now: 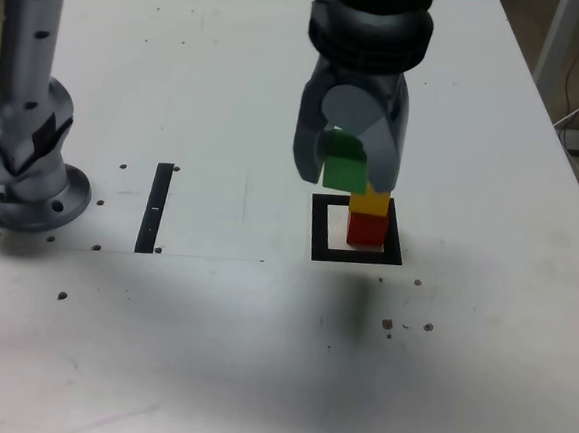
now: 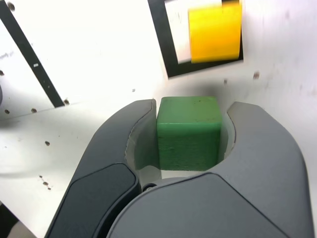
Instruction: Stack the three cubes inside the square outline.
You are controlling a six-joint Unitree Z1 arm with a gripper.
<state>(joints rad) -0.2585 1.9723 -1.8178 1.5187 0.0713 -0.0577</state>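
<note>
A red cube (image 1: 367, 229) stands inside the square outline (image 1: 323, 239) with a yellow cube (image 1: 373, 200) stacked on it. My gripper (image 1: 345, 171) is shut on the green cube (image 1: 344, 168), holding it in the air just above and slightly to the exterior view's left of the yellow cube. In the wrist view the green cube (image 2: 188, 131) sits between both jaws of my gripper (image 2: 190, 134), and the yellow cube (image 2: 214, 32) shows beyond it over the square outline (image 2: 161, 37). The red cube is hidden there under the yellow one.
A narrow black strip (image 1: 157, 206) lies on the white table (image 1: 209, 351) to the exterior view's left of the outline. The arm's grey base (image 1: 23, 155) stands at the far left. Small dark specks dot the tabletop. The table's edges show at the back and right.
</note>
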